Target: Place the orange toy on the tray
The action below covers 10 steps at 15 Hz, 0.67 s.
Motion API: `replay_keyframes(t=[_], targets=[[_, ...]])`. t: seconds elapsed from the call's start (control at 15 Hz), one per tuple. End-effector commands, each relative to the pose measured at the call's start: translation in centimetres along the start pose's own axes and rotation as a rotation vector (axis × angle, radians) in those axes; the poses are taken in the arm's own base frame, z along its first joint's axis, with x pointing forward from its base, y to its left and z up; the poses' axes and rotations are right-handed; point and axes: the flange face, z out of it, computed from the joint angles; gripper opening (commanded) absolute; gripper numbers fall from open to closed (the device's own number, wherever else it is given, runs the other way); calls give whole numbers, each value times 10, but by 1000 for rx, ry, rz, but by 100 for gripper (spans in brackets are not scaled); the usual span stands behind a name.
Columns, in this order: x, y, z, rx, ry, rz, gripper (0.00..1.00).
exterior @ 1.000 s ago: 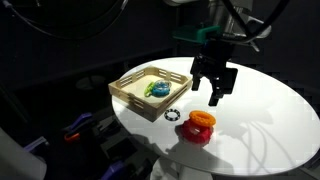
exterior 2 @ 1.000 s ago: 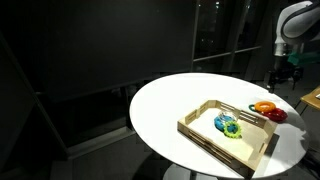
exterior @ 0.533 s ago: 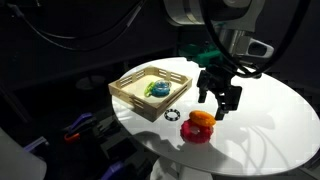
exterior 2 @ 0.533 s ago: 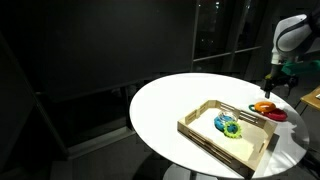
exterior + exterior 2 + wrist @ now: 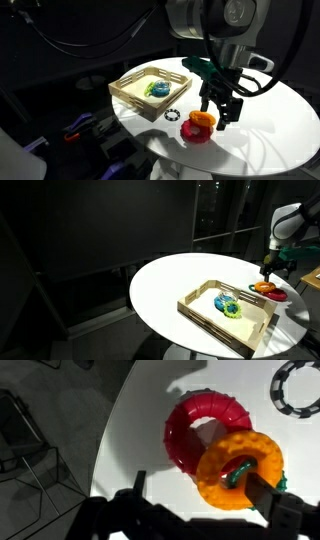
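Note:
The orange toy is a small orange ring lying on top of a larger red ring on the white round table. In the wrist view the orange toy overlaps the red ring, and a thin green ring shows through its hole. My gripper is open just above the orange toy. In the wrist view the gripper has one finger over the ring's hole and the other outside its rim. The light-wood tray stands apart from the rings; it also shows in an exterior view.
A blue, green and yellow toy lies in the tray. A small black beaded ring lies on the table between the tray and the rings, also in the wrist view. The table edge is close to the rings.
My gripper has moved down and towards the stacked rings, from well above the table to just over the orange toy. The rings and tray have not moved.

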Motion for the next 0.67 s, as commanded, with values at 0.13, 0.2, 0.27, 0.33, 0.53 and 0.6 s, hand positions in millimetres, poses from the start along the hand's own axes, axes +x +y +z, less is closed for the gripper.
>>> replay_keyframes(t=[0.13,0.2,0.27,0.33,0.53,0.6], targets=[[8,-1,7,-31,1,34,98],[8,-2,8,-33,-1,35,89],[8,-2,9,-35,-3,37,78],[8,-2,10,-36,-5,39,74],[8,-4,12,-40,-8,42,60],[8,-4,13,-42,-9,42,57]])
